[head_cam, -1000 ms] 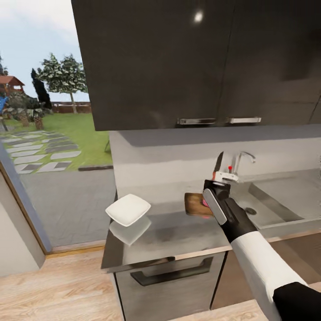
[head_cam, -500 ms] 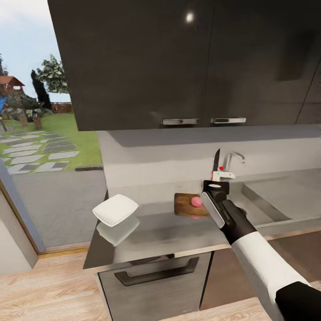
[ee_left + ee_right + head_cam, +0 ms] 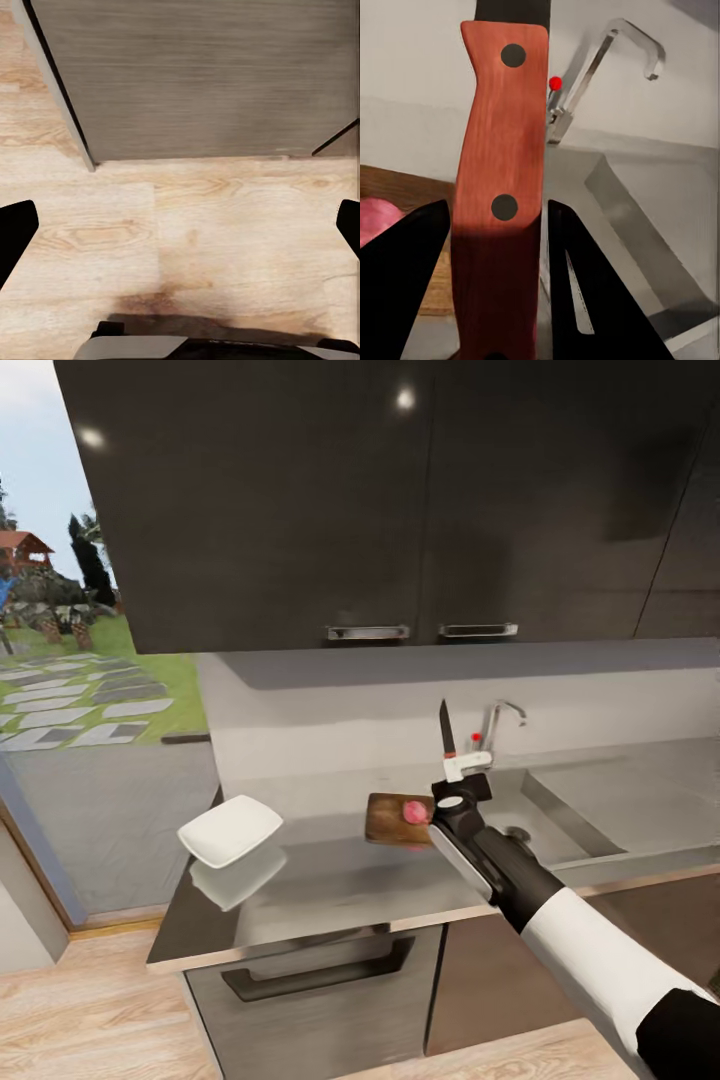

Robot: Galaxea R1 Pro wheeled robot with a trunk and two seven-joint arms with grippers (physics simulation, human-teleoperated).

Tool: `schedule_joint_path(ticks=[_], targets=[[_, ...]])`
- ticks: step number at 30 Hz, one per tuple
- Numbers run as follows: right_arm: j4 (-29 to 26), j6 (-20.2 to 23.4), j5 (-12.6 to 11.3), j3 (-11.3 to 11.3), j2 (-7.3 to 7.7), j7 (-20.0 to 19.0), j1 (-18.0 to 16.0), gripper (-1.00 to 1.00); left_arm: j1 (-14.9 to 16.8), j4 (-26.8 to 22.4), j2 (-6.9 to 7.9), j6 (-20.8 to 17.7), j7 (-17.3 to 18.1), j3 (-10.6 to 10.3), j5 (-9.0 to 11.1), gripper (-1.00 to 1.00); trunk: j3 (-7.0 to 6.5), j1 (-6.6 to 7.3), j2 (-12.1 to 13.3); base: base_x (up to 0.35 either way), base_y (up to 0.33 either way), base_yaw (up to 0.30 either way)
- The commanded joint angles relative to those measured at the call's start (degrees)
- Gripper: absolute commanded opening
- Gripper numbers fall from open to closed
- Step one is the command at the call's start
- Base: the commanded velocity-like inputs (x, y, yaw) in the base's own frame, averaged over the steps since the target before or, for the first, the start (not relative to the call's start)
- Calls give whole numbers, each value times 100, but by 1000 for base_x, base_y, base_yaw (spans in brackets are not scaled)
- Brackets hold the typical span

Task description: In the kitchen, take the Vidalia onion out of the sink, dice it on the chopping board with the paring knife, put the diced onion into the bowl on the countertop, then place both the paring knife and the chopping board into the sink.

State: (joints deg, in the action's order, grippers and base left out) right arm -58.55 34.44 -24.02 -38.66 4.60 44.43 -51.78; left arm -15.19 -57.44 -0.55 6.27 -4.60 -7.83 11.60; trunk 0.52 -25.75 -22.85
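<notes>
The right gripper is clamped on the paring knife, which stands upright with its dark blade pointing up, just beside the chopping board on the side toward the sink. In the right wrist view the red-brown handle (two dark rivets on it) sits between the two black fingers, both pressed against it. The Vidalia onion lies whole on the chopping board, near the edge closest to the gripper. The board rests flat on the countertop, between the bowl and the sink; the white bowl stands well apart from the board, near the countertop's end by the window. The tap rises behind the sink, beyond the board. The left gripper hangs over the wooden floor, its black fingertips spread wide with nothing between them.
</notes>
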Motion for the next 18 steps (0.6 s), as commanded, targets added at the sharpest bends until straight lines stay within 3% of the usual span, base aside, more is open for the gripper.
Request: schedule_joint_path(ticks=[1, 3, 8, 16, 17, 18], targets=[[-5, 26, -40, -41, 10, 49, -7, -100, -1, -6, 2, 15, -32, -15, 46, 100, 5, -3, -7, 0, -201, 0], [37, 74, -41, -164, 13, 49, -8, -100, -1, -10, 2, 15, -32, -15, 45, 100, 5, -3, -7, 0, -196, 0], [145, 178, -41, -942, 14, -87, -8, -100, -1, -12, 2, 15, -32, -12, 44, 100, 5, -3, -7, 0, -153, 0], [415, 186, -41, -1368, 4, -171, -8, -100, -1, -19, 2, 15, -32, -8, 44, 100, 5, -3, -7, 0, -19, 0], [464, 186, -41, -1485, 2, -192, -8, -100, -1, -20, 2, 15, -32, -8, 44, 100, 5, -3, -7, 0, -1, 0], [532, 186, -41, -1765, -4, -243, -8, -100, -1, -21, 2, 15, -32, -8, 44, 100, 5, -3, -7, 0, 0, 0]])
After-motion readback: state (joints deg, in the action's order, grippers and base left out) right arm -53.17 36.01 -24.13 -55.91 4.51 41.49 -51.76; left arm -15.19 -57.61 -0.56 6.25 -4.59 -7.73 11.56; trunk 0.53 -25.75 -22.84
